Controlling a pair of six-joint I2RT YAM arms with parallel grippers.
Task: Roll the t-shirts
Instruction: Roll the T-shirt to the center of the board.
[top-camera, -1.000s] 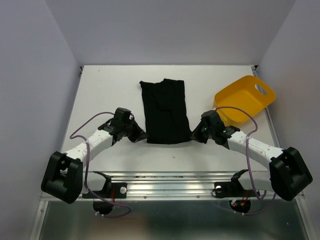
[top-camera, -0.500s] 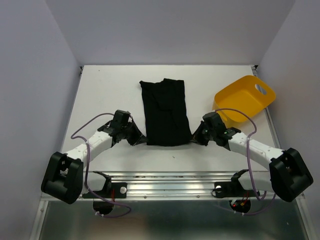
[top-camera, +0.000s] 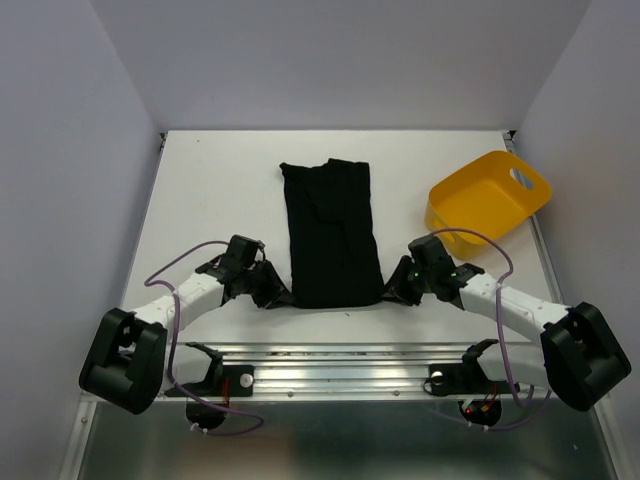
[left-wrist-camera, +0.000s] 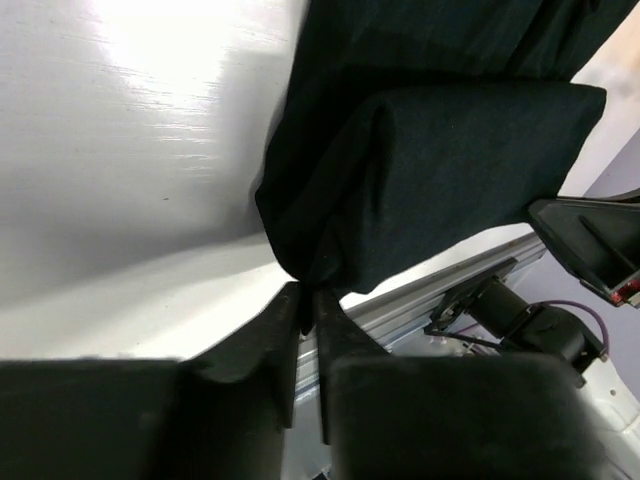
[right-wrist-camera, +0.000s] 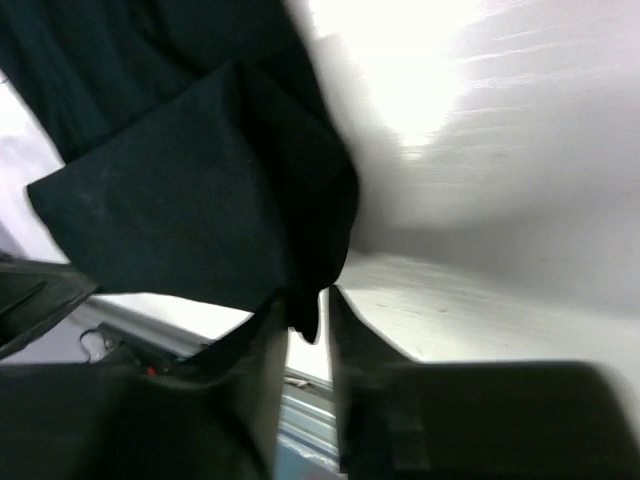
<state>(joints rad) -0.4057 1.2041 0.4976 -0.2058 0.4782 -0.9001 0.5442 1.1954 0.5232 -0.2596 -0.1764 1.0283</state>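
Folded t-shirt (left-wrist-camera: 450, 150), far end cut off

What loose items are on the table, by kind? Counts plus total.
t-shirt, black: 1
tub, yellow: 1
Total: 2
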